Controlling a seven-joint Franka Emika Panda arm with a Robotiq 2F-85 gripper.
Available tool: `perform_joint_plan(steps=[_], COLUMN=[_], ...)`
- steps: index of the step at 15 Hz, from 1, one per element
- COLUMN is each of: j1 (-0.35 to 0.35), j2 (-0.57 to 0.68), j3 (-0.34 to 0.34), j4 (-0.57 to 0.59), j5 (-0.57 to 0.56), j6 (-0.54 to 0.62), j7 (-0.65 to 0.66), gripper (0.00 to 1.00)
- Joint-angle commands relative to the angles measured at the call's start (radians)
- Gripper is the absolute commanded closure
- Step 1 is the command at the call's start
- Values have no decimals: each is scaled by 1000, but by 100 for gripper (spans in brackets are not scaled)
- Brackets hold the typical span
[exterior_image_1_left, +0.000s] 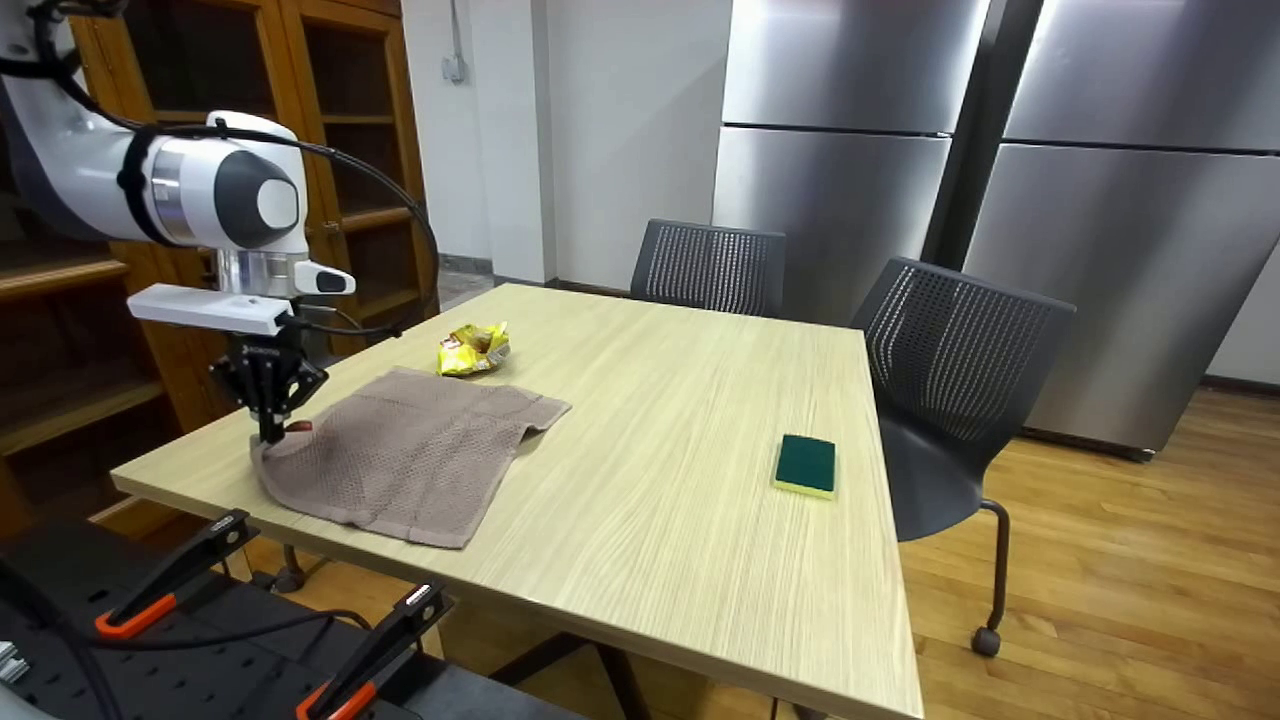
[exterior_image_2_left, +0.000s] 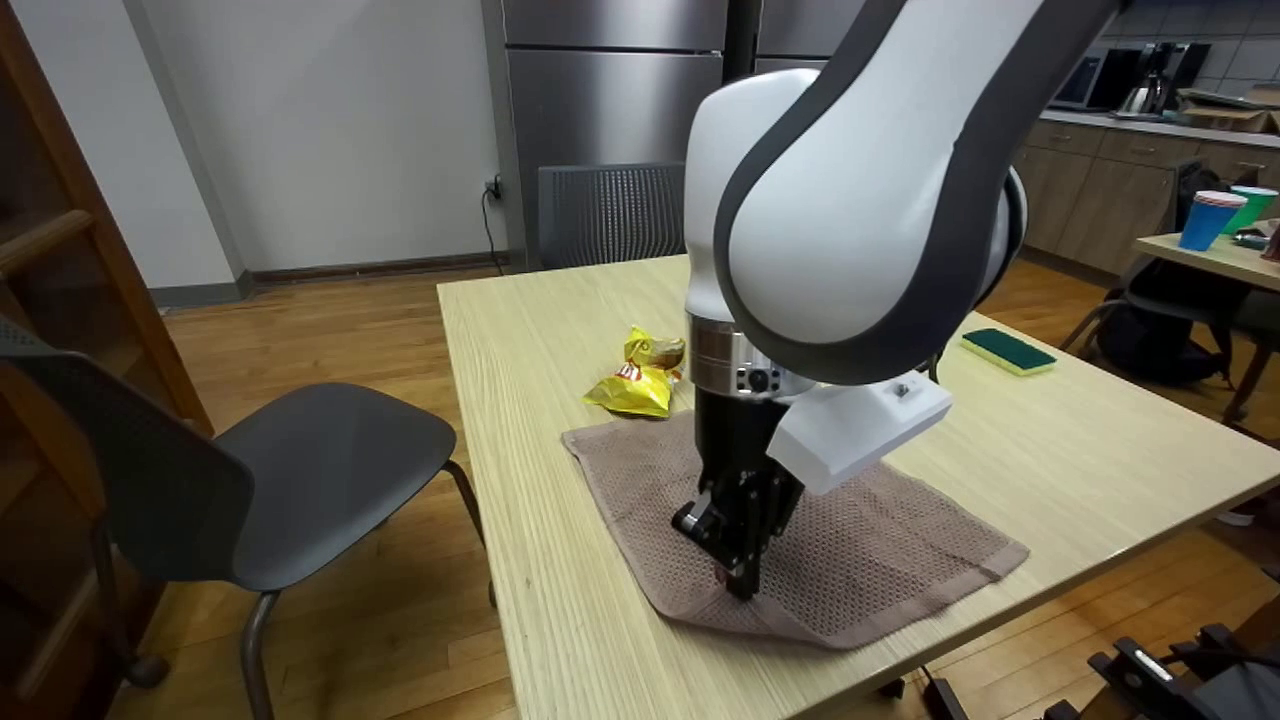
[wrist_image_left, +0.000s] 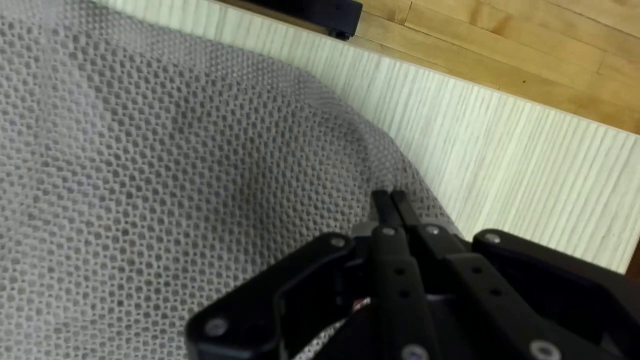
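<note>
In an exterior view, the gripper (exterior_image_1_left: 270, 438) points down at one edge of a brownish towel (exterior_image_1_left: 410, 455) spread near a corner of the table (exterior_image_1_left: 650, 500). A yellow snack bag (exterior_image_1_left: 472, 350) sits just beside the towel; a sponge (exterior_image_1_left: 806, 464) lies well apart. In an exterior view, a blue cup (exterior_image_2_left: 1208, 224) stands beyond the table. In the wrist view, the fingers (wrist_image_left: 393, 250) stand closed together at the towel's hem, pinching it.
</note>
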Motion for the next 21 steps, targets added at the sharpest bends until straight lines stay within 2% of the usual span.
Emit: perform_joint_plan(steps=[1,12,13,14,16,17,21], j1=[-12,-8,-4,-2,-1,-2,-2], j2=[-40,-28,-28,-28,-28,-28,-30], j3=[24,54,52,50,50,50,47], j4=[-22,-13,-14,-15,-16,-16,-16], j5=[12,11,8,7,7,8,8], j6=[-37,-82,-79,-77,-74,-74,-72], j7=[-46,-98,-93,-90,-86,-86,-82], gripper=[99,99,94,71,66,60,30])
